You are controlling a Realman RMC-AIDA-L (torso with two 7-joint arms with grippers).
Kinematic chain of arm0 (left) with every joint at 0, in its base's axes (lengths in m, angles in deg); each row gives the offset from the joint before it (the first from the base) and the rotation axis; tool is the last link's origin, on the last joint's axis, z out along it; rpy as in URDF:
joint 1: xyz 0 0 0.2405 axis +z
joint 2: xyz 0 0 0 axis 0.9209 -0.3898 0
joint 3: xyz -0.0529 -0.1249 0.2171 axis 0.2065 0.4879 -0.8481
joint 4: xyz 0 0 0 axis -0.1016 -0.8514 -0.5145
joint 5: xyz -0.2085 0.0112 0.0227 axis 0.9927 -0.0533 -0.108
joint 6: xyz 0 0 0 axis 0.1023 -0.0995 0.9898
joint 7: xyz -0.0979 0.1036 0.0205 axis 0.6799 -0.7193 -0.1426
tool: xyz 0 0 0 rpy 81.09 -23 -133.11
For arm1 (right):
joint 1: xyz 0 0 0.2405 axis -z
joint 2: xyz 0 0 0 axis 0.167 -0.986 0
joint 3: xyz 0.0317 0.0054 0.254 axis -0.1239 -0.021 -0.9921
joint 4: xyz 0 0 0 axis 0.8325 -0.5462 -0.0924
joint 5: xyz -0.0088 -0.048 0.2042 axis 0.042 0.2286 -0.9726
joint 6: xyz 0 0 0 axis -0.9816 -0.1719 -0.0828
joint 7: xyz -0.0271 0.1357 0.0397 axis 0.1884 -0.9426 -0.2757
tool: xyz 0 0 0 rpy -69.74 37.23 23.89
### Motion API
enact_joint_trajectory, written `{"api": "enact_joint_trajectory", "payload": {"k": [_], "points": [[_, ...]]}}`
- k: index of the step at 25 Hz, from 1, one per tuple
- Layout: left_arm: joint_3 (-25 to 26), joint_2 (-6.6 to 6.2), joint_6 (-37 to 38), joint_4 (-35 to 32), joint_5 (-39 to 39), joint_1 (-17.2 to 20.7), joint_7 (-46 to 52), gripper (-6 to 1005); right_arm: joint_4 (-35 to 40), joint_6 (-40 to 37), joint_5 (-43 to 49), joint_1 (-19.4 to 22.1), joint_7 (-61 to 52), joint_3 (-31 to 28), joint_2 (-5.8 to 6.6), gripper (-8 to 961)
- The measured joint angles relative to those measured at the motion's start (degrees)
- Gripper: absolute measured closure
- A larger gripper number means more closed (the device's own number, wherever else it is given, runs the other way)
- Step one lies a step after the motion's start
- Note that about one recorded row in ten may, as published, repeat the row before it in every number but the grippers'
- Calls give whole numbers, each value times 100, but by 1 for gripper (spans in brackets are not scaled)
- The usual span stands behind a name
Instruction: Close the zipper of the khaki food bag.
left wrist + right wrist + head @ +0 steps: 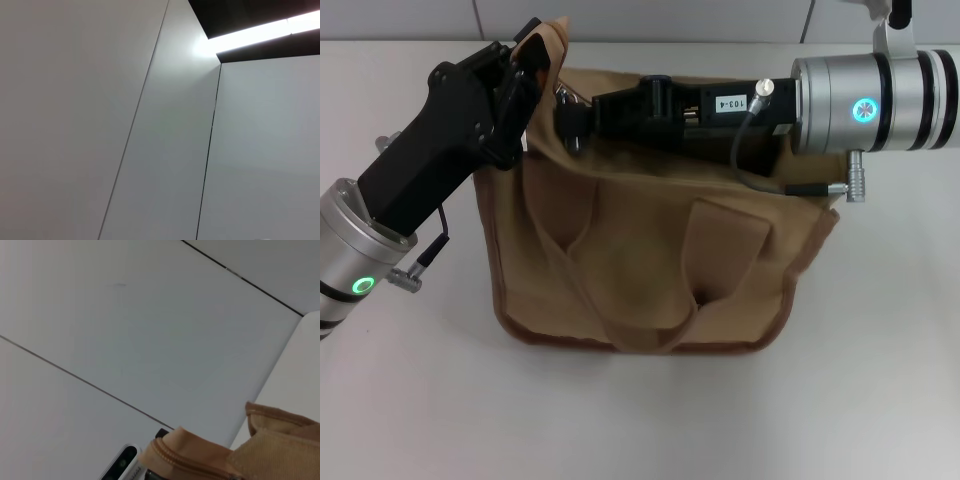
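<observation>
The zipper (620,95) runs along the top of the khaki food bag (660,250), parallel to the desk's far edge, and both arms have met at its left end. The left gripper (535,75) has its jaws pinched shut on the bag's upper left corner, a peak of tan fabric sticking up out of them. Just beside it, the right gripper (572,120) reaches in from the right, lying along the zipper line with its jaws at what looks like the metal pull tab; whether they have closed around it I cannot tell for certain, because the dark fingers hide the contact.

Outward from there, the bag sits in the middle of the white desk (880,380), nearer the far edge, with its wide flat handles (650,290) slumped over the front face toward the near edge. The right arm's silver wrist hangs over the bag's right end; the left arm comes in from the near left corner.

The zipper's long axis runs from these jaws toward the desk's right edge. As I judge it, the right gripper, the one at the tab, would have to draw back along its own forearm's line while the left one anchors the corner. The right wrist view shows a stretch of zipper tape (185,460) against the wall.
</observation>
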Motion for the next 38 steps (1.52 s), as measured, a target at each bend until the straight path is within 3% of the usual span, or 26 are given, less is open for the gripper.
{"api": "enact_joint_trajectory", "payload": {"k": [2, 7, 16, 26, 31, 38], "points": [[2, 0, 1, 0, 4, 2, 0, 925, 1, 3, 6, 16, 2, 1, 1, 859], [2, 0, -18, 0, 18, 3, 0, 924, 4, -1, 10, 41, 3, -1, 6, 951], [100, -4, -328, -25, 26, 132, -52, 923, 48, -168, 12, 275, -7, -44, 65, 941], [903, -49, -763, -179, 24, 538, -80, 921, 44, -551, 12, 720, -80, -68, 217, 931], [1073, -43, -804, -199, 25, 616, -70, 920, 27, -931, 7, 1170, -177, -94, 314, 925], [1043, -25, -947, -151, -6, 539, -70, 919, 51, -1385, -30, 2070, -114, -399, 558, 918]]}}
